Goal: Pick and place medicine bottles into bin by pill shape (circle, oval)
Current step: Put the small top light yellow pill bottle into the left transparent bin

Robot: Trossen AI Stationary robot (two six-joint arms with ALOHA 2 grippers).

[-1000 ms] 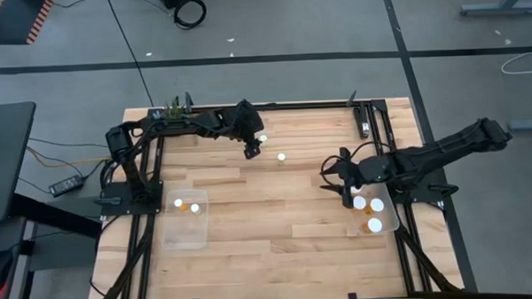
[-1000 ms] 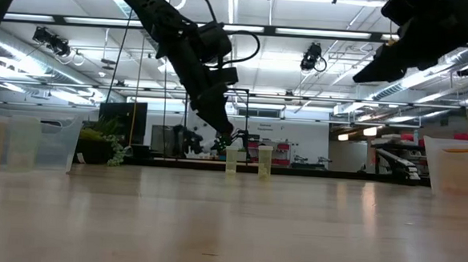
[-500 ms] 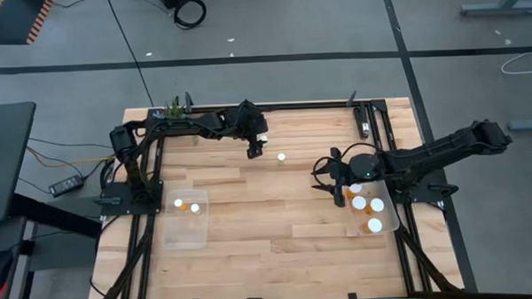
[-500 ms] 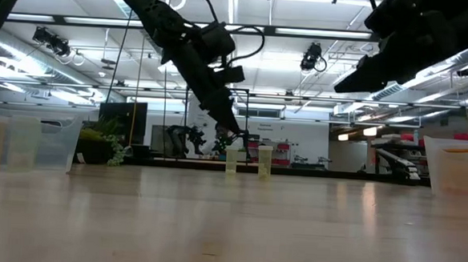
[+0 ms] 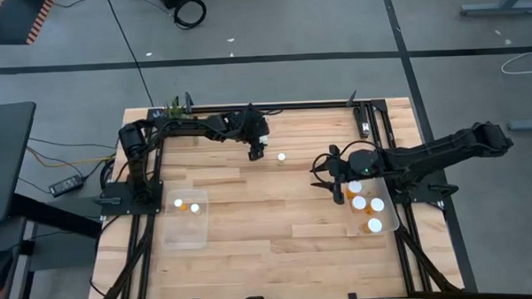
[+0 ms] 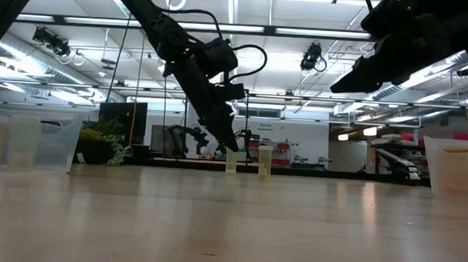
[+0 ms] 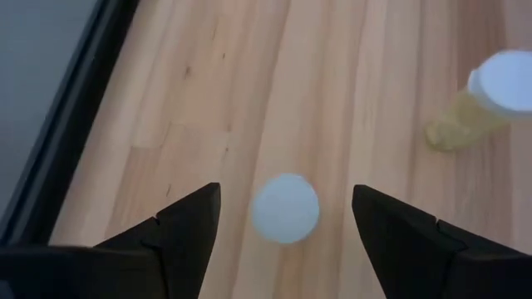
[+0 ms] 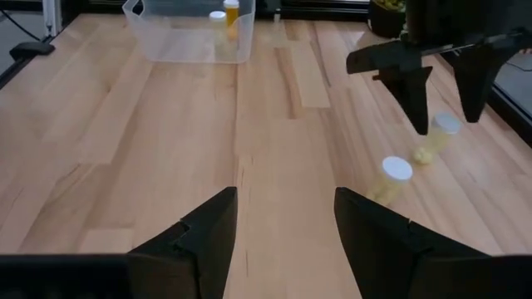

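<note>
The left tool [image 7: 285, 218] hung wide open over a white-capped medicine bottle [image 7: 285, 208]; lowered off-centre, a finger might tip it. The right tool [image 8: 285, 218] waited, open, empty.

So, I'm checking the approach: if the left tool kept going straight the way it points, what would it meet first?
Probably the white-capped bottle centred between the open left tool's fingers; the other loose bottle stands off to one side.

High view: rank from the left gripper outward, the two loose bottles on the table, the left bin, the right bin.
1. Bottle under the left gripper: bottle, between its open fingers.
2. Second loose bottle, just to its right.
3. Left bin, front-left.
4. Right bin, by the right gripper.
</note>
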